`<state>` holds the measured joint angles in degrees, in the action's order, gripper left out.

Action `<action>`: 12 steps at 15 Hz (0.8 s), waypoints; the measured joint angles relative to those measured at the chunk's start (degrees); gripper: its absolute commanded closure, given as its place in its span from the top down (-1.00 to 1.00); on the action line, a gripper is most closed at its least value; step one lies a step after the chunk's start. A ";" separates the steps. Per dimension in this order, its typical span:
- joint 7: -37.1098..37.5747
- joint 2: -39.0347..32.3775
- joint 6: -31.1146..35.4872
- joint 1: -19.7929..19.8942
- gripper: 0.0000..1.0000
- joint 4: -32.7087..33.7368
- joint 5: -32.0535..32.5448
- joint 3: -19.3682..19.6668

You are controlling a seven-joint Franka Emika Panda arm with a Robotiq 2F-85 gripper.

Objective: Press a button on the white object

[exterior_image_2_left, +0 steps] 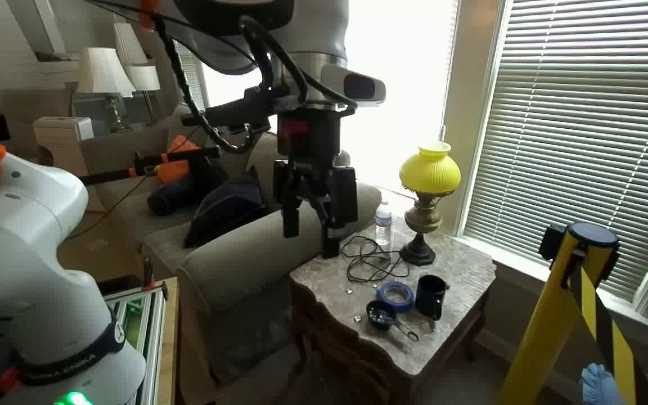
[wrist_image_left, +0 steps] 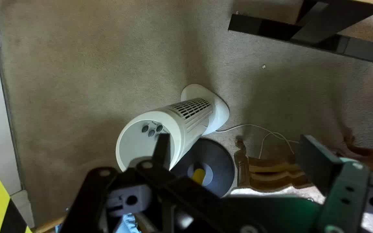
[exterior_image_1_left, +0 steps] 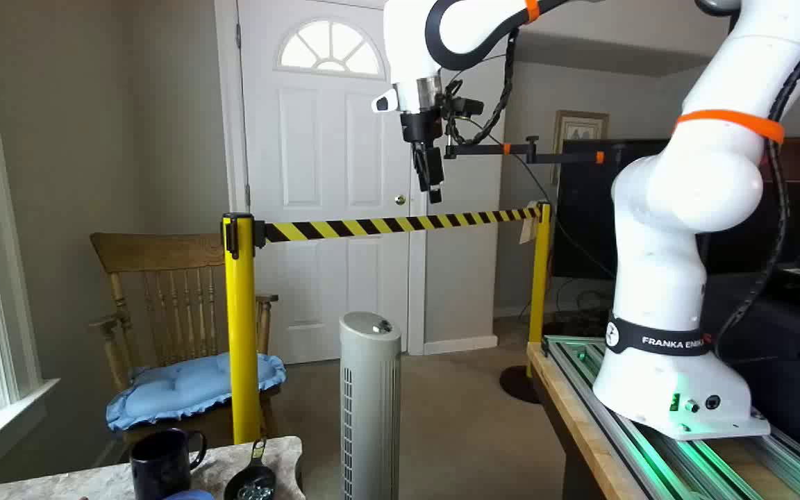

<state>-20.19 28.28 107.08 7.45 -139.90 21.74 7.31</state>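
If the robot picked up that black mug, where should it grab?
Probably by its handle, coming from above: the black mug stands upright, and that slim loop juts out from its side, likely easy to pinch.

The claw (exterior_image_2_left: 310, 233) is pointing down, its fingers (exterior_image_2_left: 331, 243) standing apart. Above it, the bent arm (exterior_image_1_left: 688, 194) is supporting the wrist (exterior_image_1_left: 408, 48).

On tan carpeted flr. (wrist_image_left: 76, 71), wht tower (exterior_image_1_left: 371, 410) is stood upright; blk rd. post base (wrist_image_left: 221, 163) is set near it, w/ thin wht cord (wrist_image_left: 272, 133) laid nearby.
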 measured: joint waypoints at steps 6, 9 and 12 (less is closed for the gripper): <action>0.00 0.00 0.00 0.00 1.00 0.00 0.00 0.00; 0.00 0.00 0.00 -0.03 1.00 0.00 0.00 0.01; 1.46 -1.61 1.60 -0.14 0.35 0.03 -2.59 1.20</action>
<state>-18.73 26.68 108.68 7.32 -139.87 19.15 8.50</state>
